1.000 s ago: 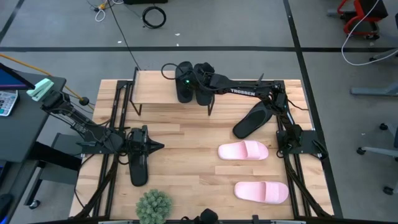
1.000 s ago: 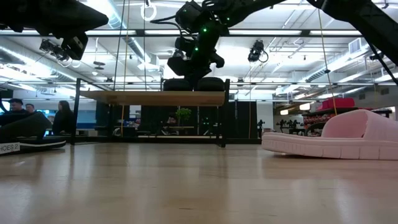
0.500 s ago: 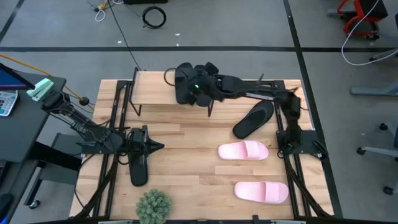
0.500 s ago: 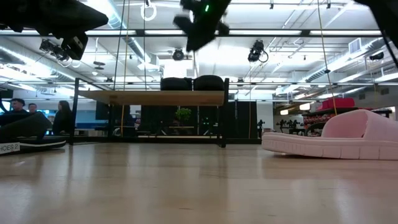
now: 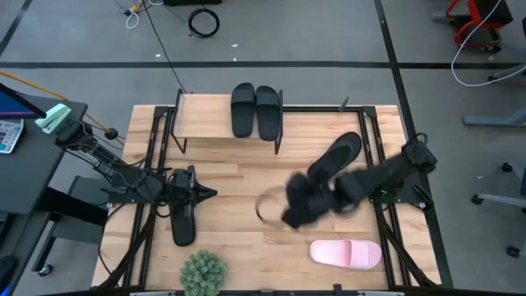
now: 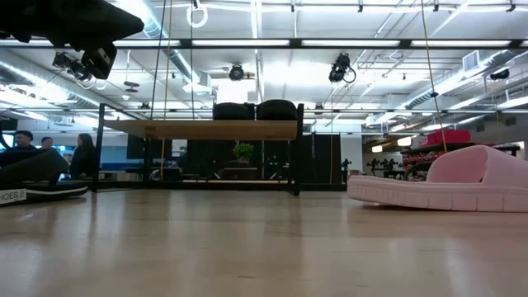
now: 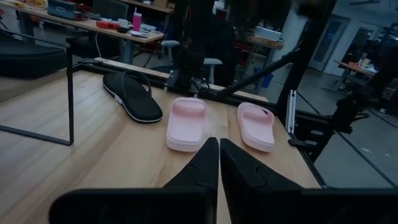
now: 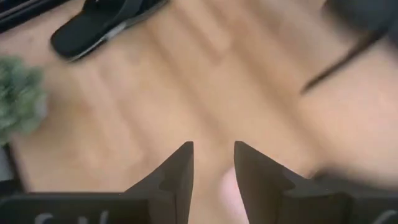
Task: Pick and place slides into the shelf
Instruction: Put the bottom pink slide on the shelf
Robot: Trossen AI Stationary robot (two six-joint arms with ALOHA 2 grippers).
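Two wide-strap black slides [image 5: 256,109] sit side by side, touching, on the shelf's [image 5: 205,117] wooden top, well beyond my right gripper [image 5: 297,210]. One pink slide [image 5: 346,253] lies flat just beside that gripper, the other pink one [image 7: 185,122] mostly hidden under it. A thin black slide [image 5: 335,156] lies angled near it; its twin [image 5: 182,224] rests under my left gripper [image 5: 184,196].

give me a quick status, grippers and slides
Right gripper open, empty, over the far pink slide. Left gripper shut, waiting by a thin black slide. Two black slides on the shelf. Nothing in the way.
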